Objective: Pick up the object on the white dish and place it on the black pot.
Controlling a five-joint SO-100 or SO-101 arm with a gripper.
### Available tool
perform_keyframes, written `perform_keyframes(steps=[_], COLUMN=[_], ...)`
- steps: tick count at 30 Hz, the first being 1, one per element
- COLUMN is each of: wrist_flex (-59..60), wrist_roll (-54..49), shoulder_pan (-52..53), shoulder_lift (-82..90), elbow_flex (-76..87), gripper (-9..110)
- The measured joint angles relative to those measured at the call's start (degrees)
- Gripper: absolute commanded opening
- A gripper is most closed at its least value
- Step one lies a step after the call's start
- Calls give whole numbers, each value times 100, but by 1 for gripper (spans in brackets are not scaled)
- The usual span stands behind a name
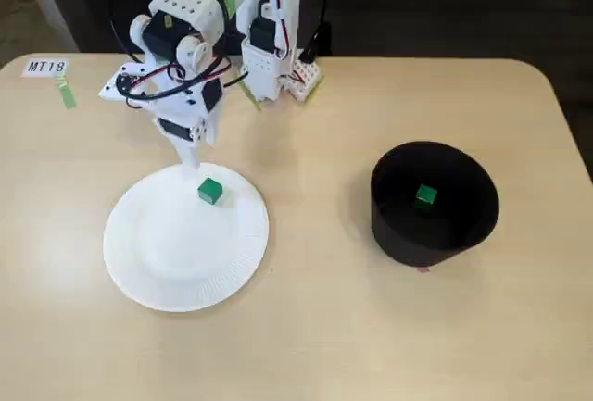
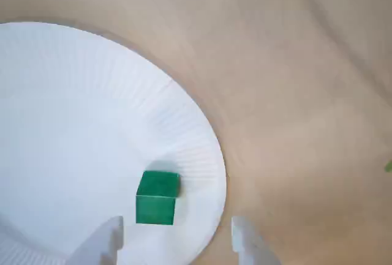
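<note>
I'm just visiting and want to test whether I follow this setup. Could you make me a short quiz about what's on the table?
1. True or false: the black pot is empty.
2. Where does the green cube on the plate lie? A) dead centre B) near the white plate's rim, close to the hand C) off the plate
3. Fill in: the hand's fingers are ____ in the wrist view.

Key: 1 false, a second green cube sits inside; 2 B; 3 apart, nothing between them.
</note>
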Motion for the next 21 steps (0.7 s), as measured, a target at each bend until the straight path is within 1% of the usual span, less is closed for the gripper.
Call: perform_keyframes(steps=[7,15,21], wrist_flex=[-97,-791,-905], wrist_roll=[53,62,114], shoulder_pan=[-246,-255,-272], shoulder_lift=[-132,-281,-413], elbow_flex=[0,352,431], gripper=[29,28,28])
